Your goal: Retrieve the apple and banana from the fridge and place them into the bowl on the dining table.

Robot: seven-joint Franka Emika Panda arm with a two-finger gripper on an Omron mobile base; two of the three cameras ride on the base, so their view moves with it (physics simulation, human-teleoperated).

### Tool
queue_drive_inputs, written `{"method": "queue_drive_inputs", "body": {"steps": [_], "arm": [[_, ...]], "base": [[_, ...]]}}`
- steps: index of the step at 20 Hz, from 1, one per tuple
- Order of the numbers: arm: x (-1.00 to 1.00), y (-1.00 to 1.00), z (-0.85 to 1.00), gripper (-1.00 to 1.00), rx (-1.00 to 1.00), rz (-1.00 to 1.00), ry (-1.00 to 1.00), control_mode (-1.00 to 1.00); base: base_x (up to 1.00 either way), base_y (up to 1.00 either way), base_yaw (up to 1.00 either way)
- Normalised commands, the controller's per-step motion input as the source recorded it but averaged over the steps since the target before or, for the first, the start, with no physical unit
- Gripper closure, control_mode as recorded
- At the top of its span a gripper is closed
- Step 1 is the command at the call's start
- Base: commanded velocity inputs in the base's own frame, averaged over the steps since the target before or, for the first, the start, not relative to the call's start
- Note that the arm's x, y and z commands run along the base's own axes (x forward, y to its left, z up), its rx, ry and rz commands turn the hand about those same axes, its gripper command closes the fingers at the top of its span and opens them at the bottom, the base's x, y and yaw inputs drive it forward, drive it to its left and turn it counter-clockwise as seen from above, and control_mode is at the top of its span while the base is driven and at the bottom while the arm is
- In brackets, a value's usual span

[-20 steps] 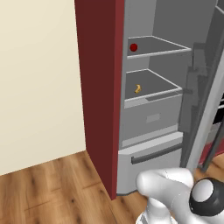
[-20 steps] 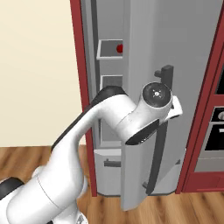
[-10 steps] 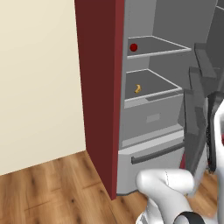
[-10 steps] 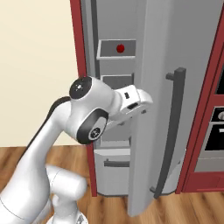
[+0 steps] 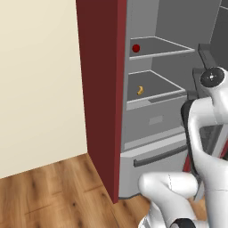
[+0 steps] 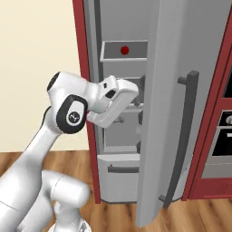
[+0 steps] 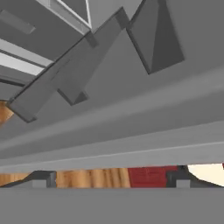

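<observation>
Arm swung further toward open fridge [image 5: 156,120], apple [image 5: 136,48], banana [image 5: 140,90] unmoved

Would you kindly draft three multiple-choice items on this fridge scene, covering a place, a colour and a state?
1. Where does the apple lie?
A. on the upper shelf
B. in the bottom drawer
C. on the floor

2. What colour is the banana?
A. green
B. yellow-orange
C. brown

3. How is the fridge door?
A. shut
B. open
C. removed

Answers:
1. A, the red ball sits on the shelf above the banana's.
2. B, it shows as a small yellow-orange crescent.
3. B, the door stands swung out and the shelves show inside.
</observation>
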Motion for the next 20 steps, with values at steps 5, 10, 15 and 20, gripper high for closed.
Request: {"method": "queue_drive_inputs", "body": {"steps": [5,10,15,20], "arm": [[0.59,0.00,0.15,-1.00,-0.10,-0.06,0.14,-1.00],[0.82,0.00,0.00,-1.00,-0.06,-0.01,0.11,-1.00],[0.61,-0.24,0.08,-1.00,0.00,0.00,0.11,-1.00],[0.49,-0.45,0.05,-1.00,0.00,-0.01,0.09,-1.00]], "base": [[0.00,0.00,0.00],[0.00,0.00,0.00],[0.00,0.00,0.00],[0.00,0.00,0.00]]}}
